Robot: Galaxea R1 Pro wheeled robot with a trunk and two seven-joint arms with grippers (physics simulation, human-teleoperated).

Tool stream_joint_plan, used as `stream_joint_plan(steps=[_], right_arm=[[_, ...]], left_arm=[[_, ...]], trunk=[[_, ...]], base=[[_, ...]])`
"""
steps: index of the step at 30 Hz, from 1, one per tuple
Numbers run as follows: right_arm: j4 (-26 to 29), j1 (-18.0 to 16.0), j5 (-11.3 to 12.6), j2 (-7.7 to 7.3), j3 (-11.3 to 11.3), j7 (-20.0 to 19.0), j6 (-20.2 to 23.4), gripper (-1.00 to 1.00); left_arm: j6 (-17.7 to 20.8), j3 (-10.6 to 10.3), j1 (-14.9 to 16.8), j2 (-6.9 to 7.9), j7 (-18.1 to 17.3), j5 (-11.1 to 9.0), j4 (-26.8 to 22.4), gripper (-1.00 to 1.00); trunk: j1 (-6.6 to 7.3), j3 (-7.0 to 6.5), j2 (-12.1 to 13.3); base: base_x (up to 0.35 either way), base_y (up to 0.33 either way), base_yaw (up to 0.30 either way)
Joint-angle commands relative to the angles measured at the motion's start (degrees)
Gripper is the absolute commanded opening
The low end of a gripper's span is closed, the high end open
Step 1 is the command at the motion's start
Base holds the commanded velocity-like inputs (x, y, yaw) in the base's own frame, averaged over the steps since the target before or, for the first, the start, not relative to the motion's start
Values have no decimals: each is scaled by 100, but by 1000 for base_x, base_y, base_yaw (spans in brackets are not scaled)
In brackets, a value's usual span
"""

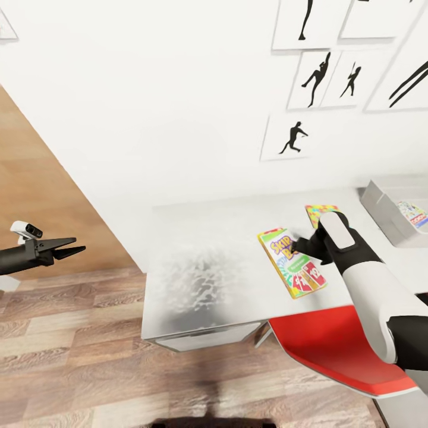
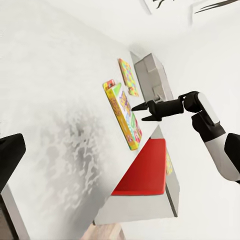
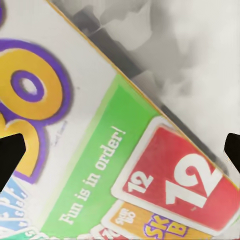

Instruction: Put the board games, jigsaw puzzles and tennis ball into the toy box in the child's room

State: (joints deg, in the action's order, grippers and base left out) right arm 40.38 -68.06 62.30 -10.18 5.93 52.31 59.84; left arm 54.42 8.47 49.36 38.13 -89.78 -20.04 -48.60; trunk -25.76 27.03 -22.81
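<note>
Right gripper [image 2: 142,111] held with fingers spread wide above Skip-Bo game box [image 1: 291,261] on white table [image 1: 208,261]; left gripper [image 1: 70,246] parted, over floor.

Setting: simulated home interior, a child's room. Evidence follows.

Floor [image 1: 71,356]: wood-look planks, near side and left. Plain white wall [image 1: 148,89] at the far side; a tan panel [image 1: 41,202] at far left.

Wall decor: a cluster of white framed prints [image 1: 294,135] at upper right, each with a black silhouette of a dancing or leaping figure.

Furniture: a pale grey table [image 1: 202,261] against the wall, with a red chair seat [image 1: 333,345] tucked at its near right edge.

Toys on the table: a brightly printed Skip-Bo game box [image 1: 291,261], a second colourful box [image 1: 318,213] just beyond it, and a grey open toy box [image 1: 380,211] at far right holding a printed item.
</note>
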Motion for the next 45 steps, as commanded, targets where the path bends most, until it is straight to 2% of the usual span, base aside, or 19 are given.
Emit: stream_joint_plan(steps=[1, 7, 12, 22, 28, 34, 38, 45], right_arm=[[5, -5, 63, -35, 31, -5, 16, 100], [8, -10, 56, -177, 31, -312, 16, 100], [12, -13, 55, -273, 31, -416, 16, 100], [15, -10, 61, -327, 53, -464, 16, 100], [14, -7, 68, -324, 322, -530, 16, 100], [14, -6, 67, -326, 591, -905, 16, 100], [14, -5, 60, -328, 675, -1255, 16, 100], [14, -5, 55, -342, 712, -1454, 16, 100]], left_arm=[[61, -4, 4, 2, -22, 0, -1, 100], [60, -4, 4, 2, -22, 0, -1, 100], [56, -4, 4, 2, -22, 0, -1, 100], [44, -6, 2, -6, -22, 0, -1, 100], [50, -4, 3, -7, -22, 0, -1, 100], [58, -6, 4, -3, -22, 0, -1, 100], [60, -4, 4, -2, -22, 0, -1, 100], [60, -4, 4, 1, -22, 0, -1, 100]], trunk=[[-3, 19, -11], [-3, 64, -11], [-3, 77, -11], [-3, 83, -11], [-3, 84, -11], [-3, 84, -11], [-3, 84, -11], [-3, 84, -11]], base=[[0, 0, 0], [0, 0, 0], [0, 0, 0], [0, 0, 0], [0, 0, 0], [0, 0, 0], [-24, 5, 0], [-38, 24, 0]])
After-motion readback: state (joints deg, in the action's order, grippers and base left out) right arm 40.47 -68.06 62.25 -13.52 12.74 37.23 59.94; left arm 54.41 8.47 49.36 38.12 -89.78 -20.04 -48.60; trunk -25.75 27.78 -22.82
